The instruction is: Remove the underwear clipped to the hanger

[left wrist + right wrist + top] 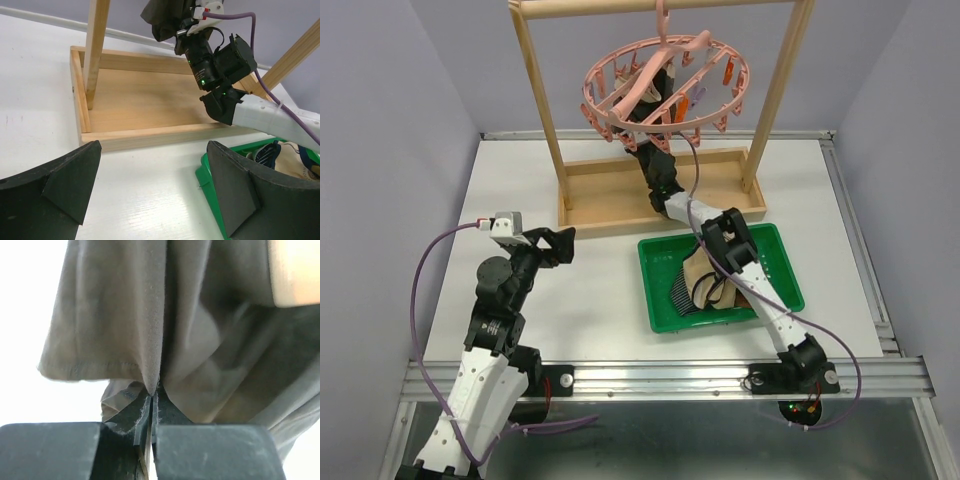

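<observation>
Dark-grey underwear (125, 315): hung straight above the right pincer (151, 396), with its lower fold drawn down into the fingertips. Its top edge ran out of the wrist view, so the clips holding it could not be told.
Right pincer: pressed together on that fold, with only a thin pleat of cloth caught between the tips.
Pink hanger (640, 88): directly above the right pincer, hooked on the top bar of the wooden frame (150, 100), its ring looking tilted.
Left pincer (152, 185): spread wide and holding nothing, well above the table (40, 115). The frame's base lay just ahead of it.
Green tray (648, 285): below the right pincer and back toward that arm's base, with other underwear (705, 285) already lying in it.
Step in hand: judged to be pulling the pinched piece free of its clips.
Doing it well: the pull should go straight down, away from the ring, as one short firm tug. A slow drag would likely just swing the hanging ring along with it.
Watch for: the bite looked shallow, right at the hem, so the cloth might slip out. If the pleat thinned, a deeper re-grip would be wiser.
After release: carry the piece back and down to the tray before opening.
</observation>
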`<state>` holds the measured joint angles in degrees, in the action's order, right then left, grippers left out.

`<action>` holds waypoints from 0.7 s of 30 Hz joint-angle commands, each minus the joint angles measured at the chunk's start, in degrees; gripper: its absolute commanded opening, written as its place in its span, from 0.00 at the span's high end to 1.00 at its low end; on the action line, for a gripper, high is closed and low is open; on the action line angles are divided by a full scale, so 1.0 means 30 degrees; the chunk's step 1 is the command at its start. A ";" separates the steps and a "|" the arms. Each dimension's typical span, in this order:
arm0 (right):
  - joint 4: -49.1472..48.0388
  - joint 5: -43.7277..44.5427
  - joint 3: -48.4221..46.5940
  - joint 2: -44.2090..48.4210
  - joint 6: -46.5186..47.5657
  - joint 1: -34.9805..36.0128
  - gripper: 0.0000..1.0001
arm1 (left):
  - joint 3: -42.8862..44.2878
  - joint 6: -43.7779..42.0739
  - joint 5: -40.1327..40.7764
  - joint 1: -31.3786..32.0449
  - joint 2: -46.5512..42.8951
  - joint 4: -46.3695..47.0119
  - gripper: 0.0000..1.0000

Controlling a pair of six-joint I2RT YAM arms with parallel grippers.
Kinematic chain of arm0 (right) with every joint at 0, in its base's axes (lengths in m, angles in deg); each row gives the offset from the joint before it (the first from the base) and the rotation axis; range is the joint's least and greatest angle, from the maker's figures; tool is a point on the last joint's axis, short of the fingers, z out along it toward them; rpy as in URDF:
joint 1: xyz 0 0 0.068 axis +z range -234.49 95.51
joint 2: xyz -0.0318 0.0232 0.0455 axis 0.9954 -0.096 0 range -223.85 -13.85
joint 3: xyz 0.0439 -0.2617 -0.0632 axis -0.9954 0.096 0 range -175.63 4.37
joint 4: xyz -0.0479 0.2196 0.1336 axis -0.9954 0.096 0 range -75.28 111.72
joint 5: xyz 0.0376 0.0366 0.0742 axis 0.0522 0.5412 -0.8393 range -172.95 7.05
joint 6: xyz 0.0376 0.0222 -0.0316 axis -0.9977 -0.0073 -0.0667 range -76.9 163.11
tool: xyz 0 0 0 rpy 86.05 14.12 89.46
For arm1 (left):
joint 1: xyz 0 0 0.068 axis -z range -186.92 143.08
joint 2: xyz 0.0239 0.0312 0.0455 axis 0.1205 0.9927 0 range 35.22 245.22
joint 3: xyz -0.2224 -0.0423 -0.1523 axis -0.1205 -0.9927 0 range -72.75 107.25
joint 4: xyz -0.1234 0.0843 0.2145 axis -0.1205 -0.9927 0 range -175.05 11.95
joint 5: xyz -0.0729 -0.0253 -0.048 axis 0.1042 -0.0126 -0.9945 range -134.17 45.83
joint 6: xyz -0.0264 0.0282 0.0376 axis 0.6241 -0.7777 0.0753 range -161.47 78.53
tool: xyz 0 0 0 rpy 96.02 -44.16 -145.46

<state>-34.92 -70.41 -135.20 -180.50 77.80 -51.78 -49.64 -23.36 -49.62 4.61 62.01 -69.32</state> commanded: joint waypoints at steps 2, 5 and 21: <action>-0.1467 -0.3169 0.4780 0.3892 -0.0813 -0.0034 1.00 | 0.0440 -0.0001 -0.0262 0.0024 -0.0110 0.0986 0.01; -0.1878 -0.6806 0.9217 0.6967 -0.1310 -0.0034 1.00 | 0.0381 0.0057 -0.0292 0.0024 -0.0256 0.1073 0.01; -0.1615 -1.7533 2.1264 1.7163 -0.3743 0.0580 1.00 | 0.0323 -0.0089 -0.0350 0.0024 -0.1194 0.1308 0.01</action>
<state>-37.20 -113.27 -76.49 -134.97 69.39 -51.24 -49.64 -23.10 -50.15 4.61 59.69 -68.86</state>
